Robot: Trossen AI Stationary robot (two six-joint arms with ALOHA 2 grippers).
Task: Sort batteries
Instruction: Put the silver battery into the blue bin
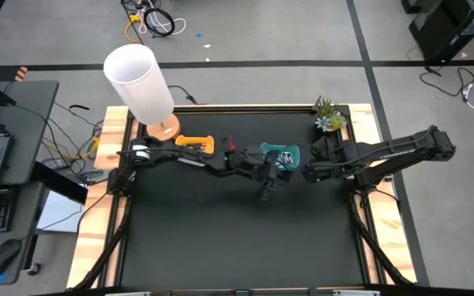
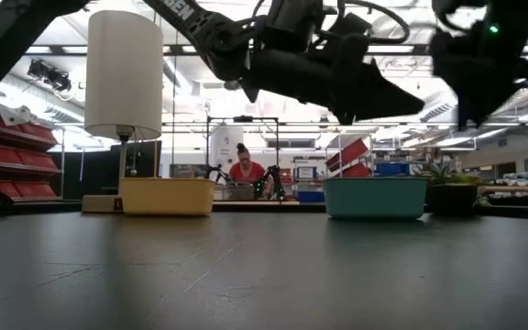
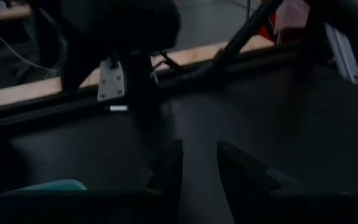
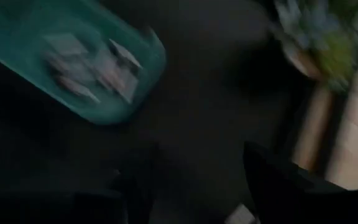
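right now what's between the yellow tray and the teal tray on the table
Bare dark tabletop in the low view, between the yellow tray and the teal tray; the arms hang above that gap without touching it.

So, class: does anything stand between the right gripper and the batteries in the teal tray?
Nothing visible does. The open right gripper hangs beside the teal tray of pale batteries, only bare table between. The left gripper is off to one side.
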